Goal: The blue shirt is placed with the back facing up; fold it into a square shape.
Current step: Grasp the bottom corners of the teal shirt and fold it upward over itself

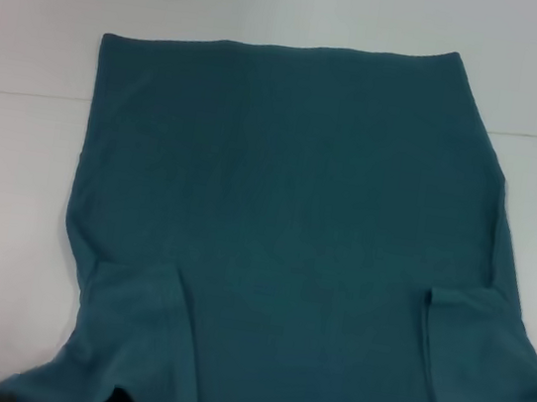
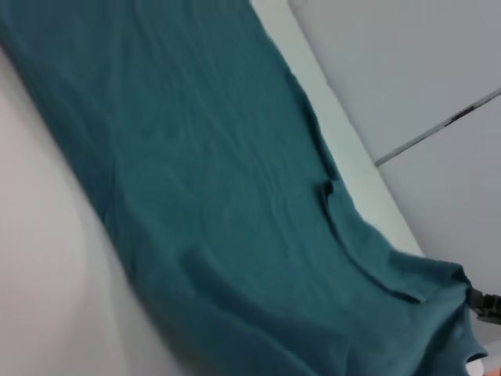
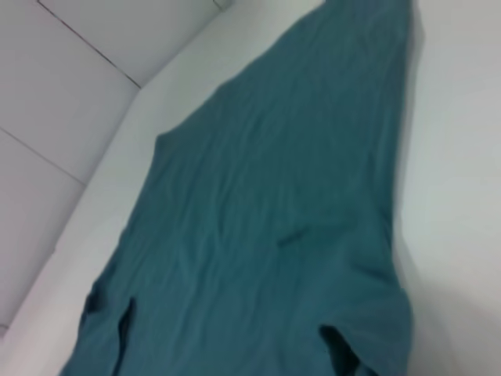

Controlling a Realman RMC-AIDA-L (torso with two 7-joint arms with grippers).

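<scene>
The blue shirt (image 1: 287,214) lies on the white table with its near end held up by both grippers, plain side up, with its hem at the far edge and its shoulders toward me. Both short sleeves are folded inward onto the body, the left sleeve (image 1: 145,334) and the right sleeve (image 1: 476,360). The left wrist view looks along the blue shirt (image 2: 196,180) from one side, and the right wrist view shows the blue shirt (image 3: 290,219) from the other. Neither gripper appears in the head view. A small dark part (image 2: 485,301) sits at the cloth's corner in the left wrist view; I cannot tell what it is.
Bare white table (image 1: 8,204) surrounds the cloth on the left, right and far sides. A thin seam line (image 1: 23,94) crosses the tabletop behind the shirt. Pale panelled floor (image 2: 407,70) lies beyond the table edge.
</scene>
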